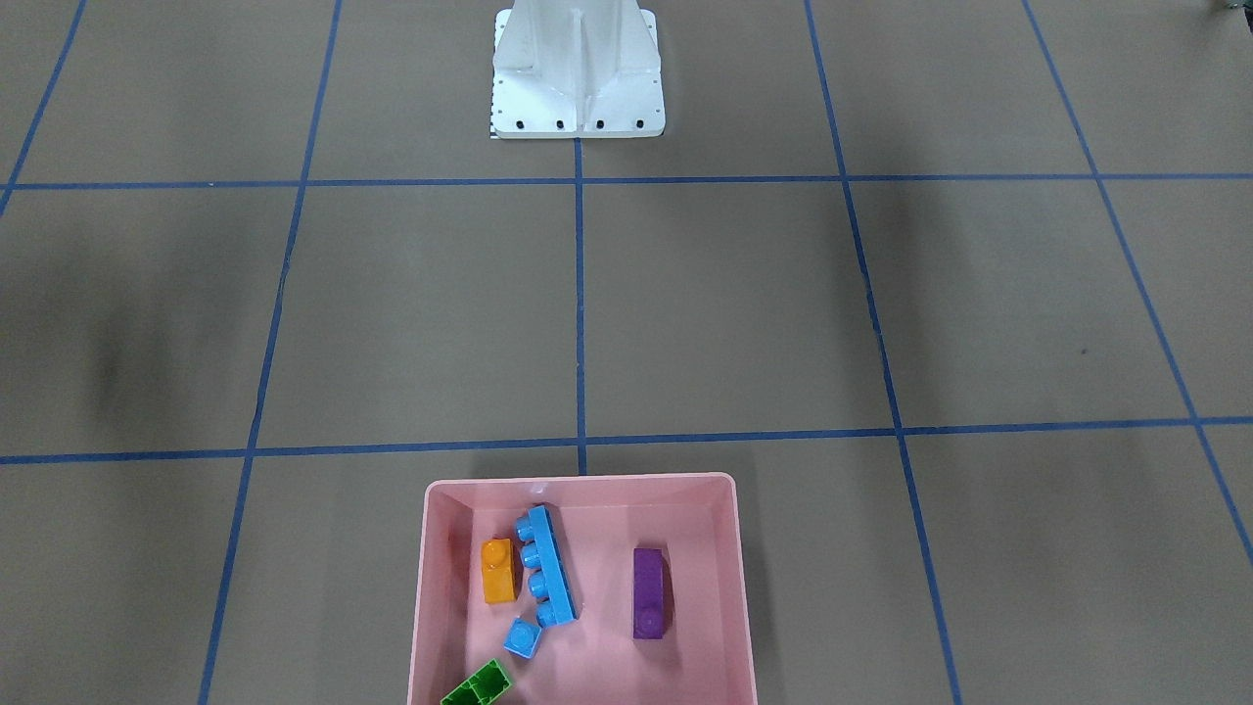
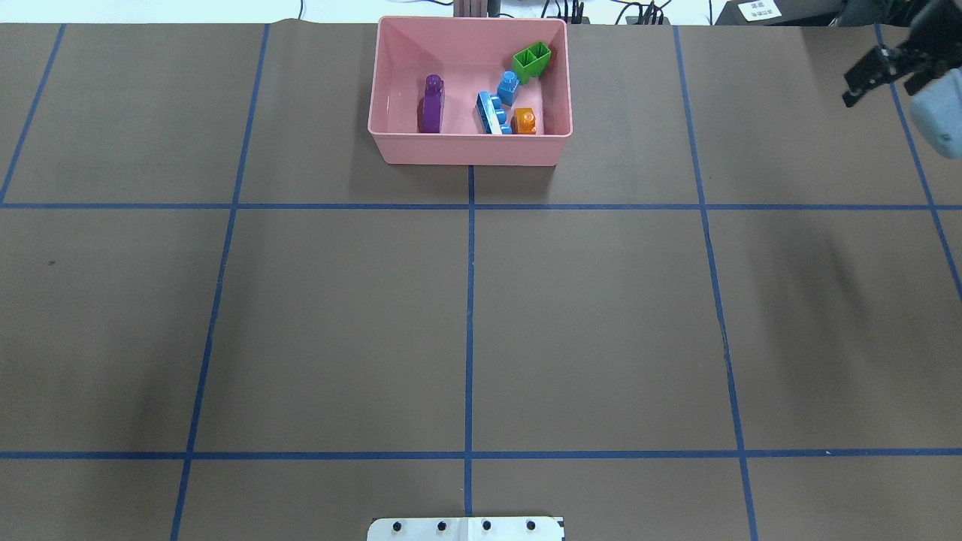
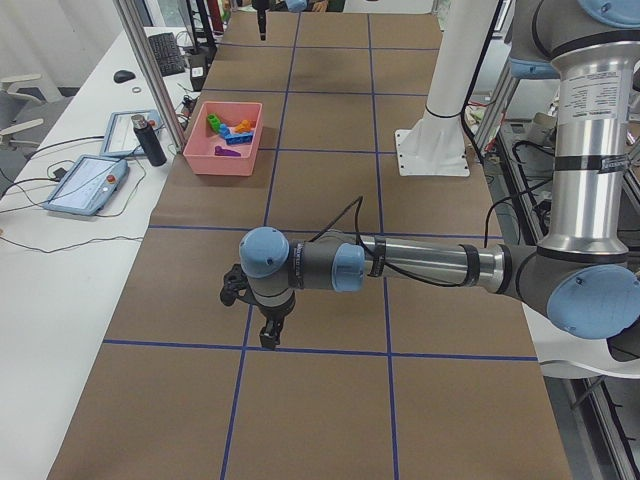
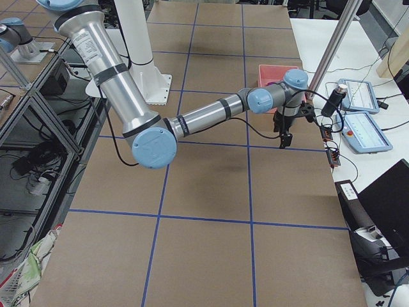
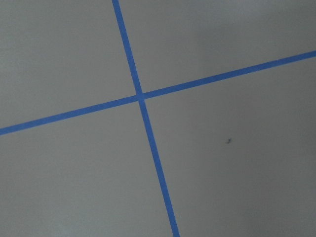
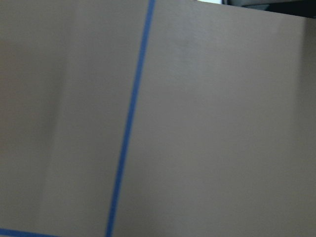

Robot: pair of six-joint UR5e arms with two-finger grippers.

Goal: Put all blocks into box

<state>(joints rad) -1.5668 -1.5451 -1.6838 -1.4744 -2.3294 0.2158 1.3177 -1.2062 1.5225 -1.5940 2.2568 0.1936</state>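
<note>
Brown-paper table [image 2: 601,338] w/ blue tape grid, overhead view. Pink box [image 2: 470,150] sits at table's 12 o'clock and holds all five blocks. R gripper [image 2: 878,74] at approx. 2 o'clock, well apart from box; spread open. L gripper [image 3: 270,335] seen in side view only; spread or pressed together, can't tell. Inside box: long blue block [image 2: 490,113] at 5 o'clock, purple block [image 2: 431,105] at 8, green block [image 2: 532,61] at 2, orange block [image 2: 524,120] at 4, tiny blue block [image 2: 508,88] at 3.
</note>
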